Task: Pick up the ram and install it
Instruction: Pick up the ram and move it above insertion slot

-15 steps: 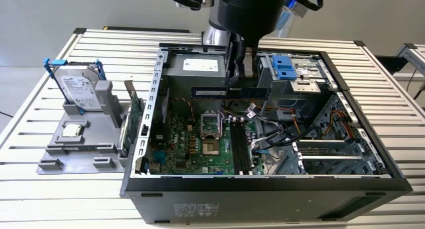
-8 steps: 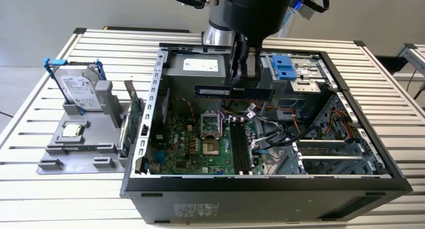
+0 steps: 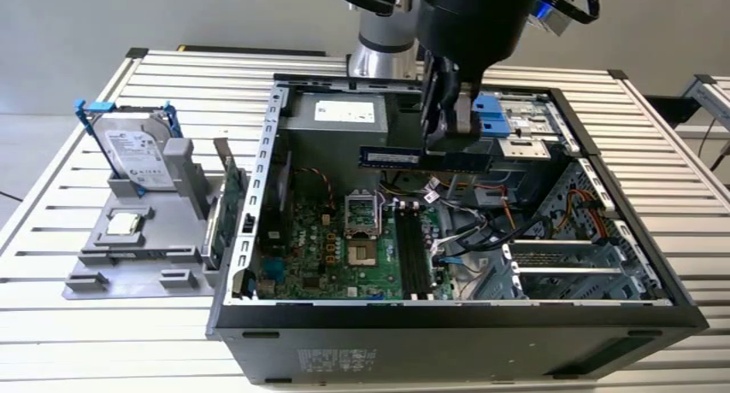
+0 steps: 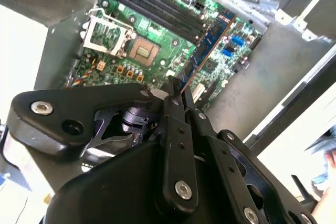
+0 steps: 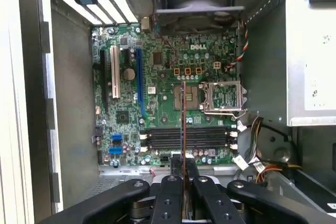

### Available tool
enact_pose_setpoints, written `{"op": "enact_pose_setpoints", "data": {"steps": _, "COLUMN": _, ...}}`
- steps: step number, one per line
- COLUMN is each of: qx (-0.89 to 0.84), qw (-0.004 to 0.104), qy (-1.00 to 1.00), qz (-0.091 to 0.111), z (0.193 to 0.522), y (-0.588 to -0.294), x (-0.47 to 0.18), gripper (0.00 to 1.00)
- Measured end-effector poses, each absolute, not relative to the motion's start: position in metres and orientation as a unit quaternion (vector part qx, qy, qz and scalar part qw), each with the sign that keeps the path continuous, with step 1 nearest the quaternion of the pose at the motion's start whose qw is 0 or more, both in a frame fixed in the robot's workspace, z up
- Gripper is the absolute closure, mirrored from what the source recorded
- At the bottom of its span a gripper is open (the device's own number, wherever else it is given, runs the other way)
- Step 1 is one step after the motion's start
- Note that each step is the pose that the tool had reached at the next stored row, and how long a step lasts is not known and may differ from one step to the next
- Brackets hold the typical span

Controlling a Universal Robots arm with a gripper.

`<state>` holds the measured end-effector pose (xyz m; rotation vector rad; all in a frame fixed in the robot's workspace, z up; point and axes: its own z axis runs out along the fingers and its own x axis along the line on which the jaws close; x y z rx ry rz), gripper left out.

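One stick, the ram point(image 3: 425, 158), is pinched between the fingers of the pincer point(image 3: 449, 142). The fingers clamp its flat faces along the upper long edge, so it hangs level and on edge. That hold probably serves to leave the lower contact edge free and facing downward. The stick touches nothing else. It is in the air within the open top of the computer case point(image 3: 456, 325), which lies on its side with the panel off, presumably so that the motherboard point(image 3: 331, 248) faces up toward the arm. Beneath the pincer lie the memory slots point(image 5: 199, 137), all empty, and just past them is the processor socket point(image 5: 226, 98). In both wrist views the stick runs across the slots rather than along them. By my reading the pick-up is done and the seating is not.
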<state>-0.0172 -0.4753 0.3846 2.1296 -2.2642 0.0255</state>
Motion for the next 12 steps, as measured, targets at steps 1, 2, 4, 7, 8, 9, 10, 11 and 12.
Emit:
{"op": "enact_pose_setpoints", "data": {"steps": 1, "qx": 0.684, "qw": 0.017, "qy": -0.729, "qz": 0.008, "z": 0.385, "y": -0.475, "x": -0.011, "gripper": 1.0}}
{"op": "enact_pose_setpoints", "data": {"steps": 2, "qx": 0.684, "qw": 0.017, "qy": -0.729, "qz": 0.008, "z": 0.385, "y": -0.475, "x": -0.007, "gripper": 1.0}}
{"op": "enact_pose_setpoints", "data": {"steps": 4, "qx": 0.684, "qw": 0.017, "qy": -0.729, "qz": 0.008, "z": 0.385, "y": -0.475, "x": -0.001, "gripper": 1.0}}
{"op": "enact_pose_setpoints", "data": {"steps": 7, "qx": 0.683, "qw": 0.017, "qy": -0.73, "qz": 0.008, "z": 0.385, "y": -0.475, "x": 0.009, "gripper": 1.0}}
{"op": "enact_pose_setpoints", "data": {"steps": 8, "qx": 0.683, "qw": 0.017, "qy": -0.731, "qz": 0.008, "z": 0.385, "y": -0.475, "x": 0.012, "gripper": 1.0}}
{"op": "enact_pose_setpoints", "data": {"steps": 9, "qx": 0.682, "qw": 0.017, "qy": -0.731, "qz": 0.008, "z": 0.385, "y": -0.475, "x": 0.015, "gripper": 1.0}}
{"op": "enact_pose_setpoints", "data": {"steps": 10, "qx": 0.682, "qw": 0.017, "qy": -0.731, "qz": 0.008, "z": 0.385, "y": -0.475, "x": 0.018, "gripper": 1.0}}
{"op": "enact_pose_setpoints", "data": {"steps": 11, "qx": 0.682, "qw": 0.017, "qy": -0.731, "qz": 0.008, "z": 0.385, "y": -0.475, "x": 0.021, "gripper": 1.0}}
{"op": "enact_pose_setpoints", "data": {"steps": 12, "qx": 0.682, "qw": 0.017, "qy": -0.731, "qz": 0.008, "z": 0.385, "y": -0.475, "x": 0.024, "gripper": 1.0}}
